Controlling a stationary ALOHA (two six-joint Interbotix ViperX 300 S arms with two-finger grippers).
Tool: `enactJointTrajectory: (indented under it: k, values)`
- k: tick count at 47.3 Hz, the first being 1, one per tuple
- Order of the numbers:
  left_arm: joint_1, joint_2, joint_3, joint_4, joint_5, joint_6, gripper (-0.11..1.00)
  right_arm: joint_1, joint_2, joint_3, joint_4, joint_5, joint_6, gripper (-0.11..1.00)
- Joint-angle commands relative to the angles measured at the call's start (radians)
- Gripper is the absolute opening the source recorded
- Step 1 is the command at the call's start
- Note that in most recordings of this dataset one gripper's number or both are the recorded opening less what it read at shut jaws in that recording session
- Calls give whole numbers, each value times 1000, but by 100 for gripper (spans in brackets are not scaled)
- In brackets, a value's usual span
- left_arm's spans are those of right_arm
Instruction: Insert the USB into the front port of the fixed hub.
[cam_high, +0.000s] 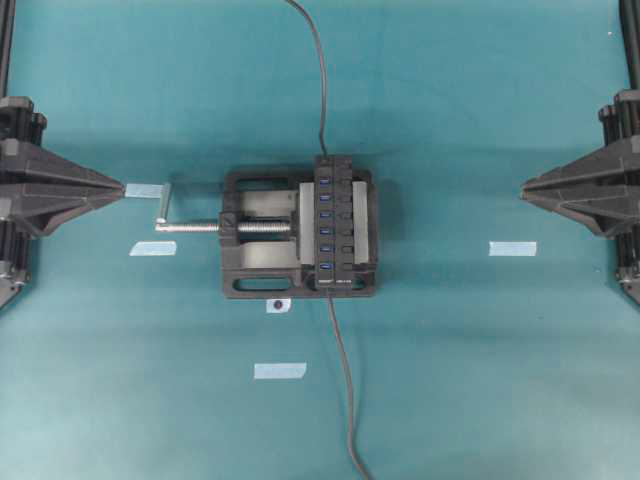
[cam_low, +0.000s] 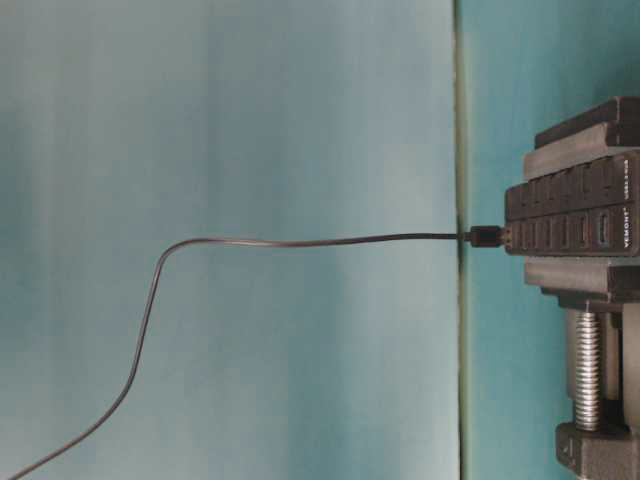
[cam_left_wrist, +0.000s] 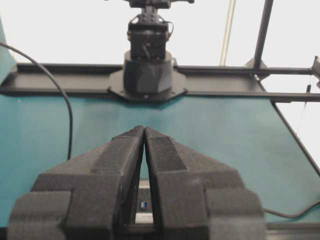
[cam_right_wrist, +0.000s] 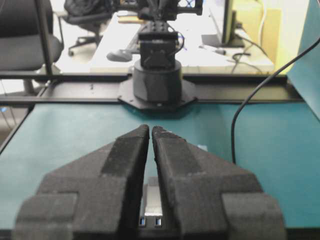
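black and thin, the long usb cable (cam_high: 342, 385) looks light and floppy, plug at the clamped black bar hub (cam_high: 333, 222); grasp the stiff plug; left gripper (cam_left_wrist: 144, 131) and right gripper (cam_right_wrist: 150, 130) nearly closed, empty.

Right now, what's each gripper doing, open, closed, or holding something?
Left gripper: closed, fingers together at the tips, holding nothing.
Right gripper: closed, holding nothing.
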Motion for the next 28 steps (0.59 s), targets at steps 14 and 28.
enactJointTrajectory:
  k: [14,28]
  values:
    - [-3,-5,-32,11,34,-52,0,-64,12,0,54,78,80,-2]
    - [-2,-8,-60,11,150,-49,0,-103,14,-3,54,120,86,-3]
